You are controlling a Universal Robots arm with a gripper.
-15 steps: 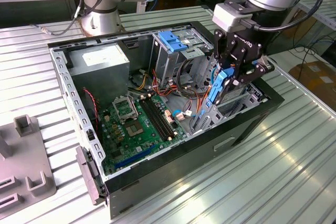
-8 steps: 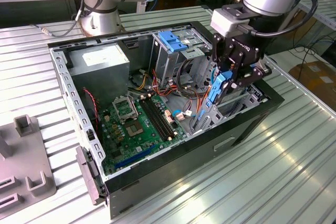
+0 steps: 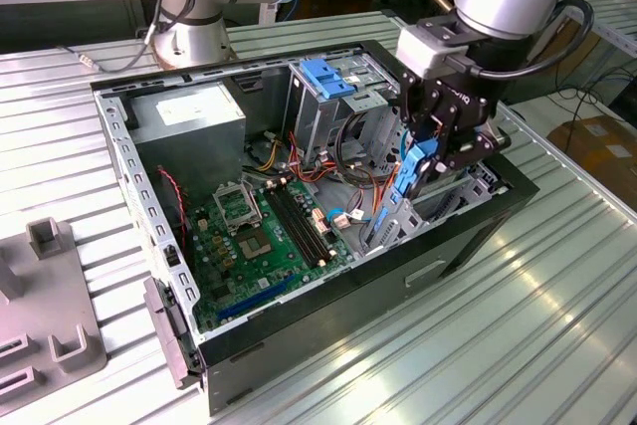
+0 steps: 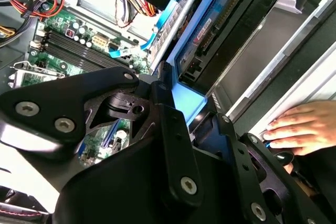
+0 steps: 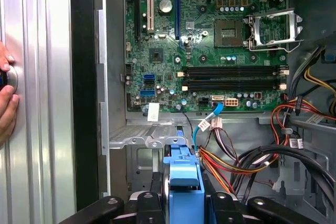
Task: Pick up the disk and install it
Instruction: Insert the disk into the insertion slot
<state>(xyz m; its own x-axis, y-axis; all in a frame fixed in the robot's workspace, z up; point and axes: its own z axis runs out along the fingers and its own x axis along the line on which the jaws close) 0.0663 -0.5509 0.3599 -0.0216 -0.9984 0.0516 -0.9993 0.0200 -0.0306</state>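
My gripper is shut on the disk, a flat drive framed by bright blue rails. The disk stands on edge and tilts. Its lower end reaches down into the open computer case, into the grey bay by the wall on the exterior view's right. In the first wrist view the blue carrier end sits between my black fingers, below the motherboard in the picture. In the second wrist view the disk runs away from my gripper, with its pale blue end clamped.
A blue plastic bracket tops the grey drive cage at the back. Loose cables lie beside the bay. A person's hand rests on the table outside the case wall. A grey fixture and another arm's base stand nearby.
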